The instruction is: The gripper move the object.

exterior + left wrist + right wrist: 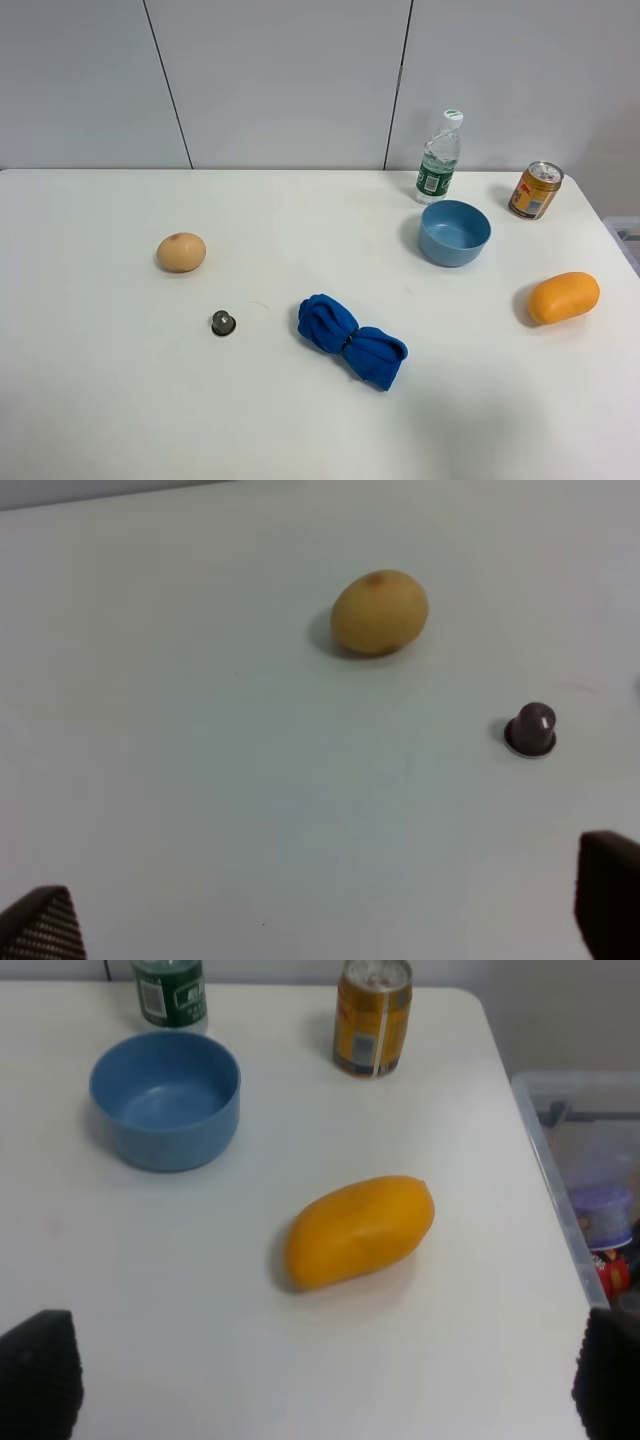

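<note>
Blue cloth (351, 341), bunched up, was seen nearest the front edge of the desk (100, 400), about midway along it. Toward the left, a small dark knob-like piece (223, 322) was set on the desk, and a tan rounded fruit (181, 252) was placed behind it, both well apart from the cloth.

Neither arm was caught in the high view. In the left wrist view only two dark fingertips (40, 925) were seen at the frame's corners, spread wide with nothing between them, so the left claw (325, 910) was released; the tan fruit (379, 612) and the dark piece (531, 729) were seen ahead of it, untouched. The right claw (320, 1380) was likewise spread wide and released, fingertips (40, 1375) seen at the corners, nothing gripped.

The can (535, 190), yellow-orange with a silver top, was stood upright at the far right corner of the desk, untouched by either claw. Beside it toward the middle, a clear bottle (439, 158) with a green label was stood by the far edge, and a blue bowl (455, 233) was set just in front of the bottle. An orange fruit (563, 297) was laid near the right edge, in front of the can and well apart from it. Past the right edge, a clear plastic bin (585, 1160) was seen in the right wrist view.
</note>
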`<state>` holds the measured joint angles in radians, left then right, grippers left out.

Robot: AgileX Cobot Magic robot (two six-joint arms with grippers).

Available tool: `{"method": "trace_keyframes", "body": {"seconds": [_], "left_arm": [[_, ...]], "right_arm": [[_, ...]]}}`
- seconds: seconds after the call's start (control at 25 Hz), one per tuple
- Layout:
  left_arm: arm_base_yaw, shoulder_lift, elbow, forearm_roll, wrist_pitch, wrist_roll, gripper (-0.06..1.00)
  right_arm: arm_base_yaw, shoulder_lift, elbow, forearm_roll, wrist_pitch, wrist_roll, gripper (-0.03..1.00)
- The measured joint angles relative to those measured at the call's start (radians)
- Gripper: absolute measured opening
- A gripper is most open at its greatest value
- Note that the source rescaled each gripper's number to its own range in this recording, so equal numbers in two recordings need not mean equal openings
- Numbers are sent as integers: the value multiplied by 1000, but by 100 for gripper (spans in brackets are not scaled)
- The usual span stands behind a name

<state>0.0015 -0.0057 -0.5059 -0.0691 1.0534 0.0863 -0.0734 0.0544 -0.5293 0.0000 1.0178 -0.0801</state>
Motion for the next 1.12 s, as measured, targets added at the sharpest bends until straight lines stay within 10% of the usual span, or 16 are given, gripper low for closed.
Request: {"method": "trace_keyframes", "body": {"seconds": [1.12], "left_arm": [[0, 0, 0, 0, 0, 0, 100]], "right_arm": [[0, -57, 30, 0, 51, 25, 99]]}}
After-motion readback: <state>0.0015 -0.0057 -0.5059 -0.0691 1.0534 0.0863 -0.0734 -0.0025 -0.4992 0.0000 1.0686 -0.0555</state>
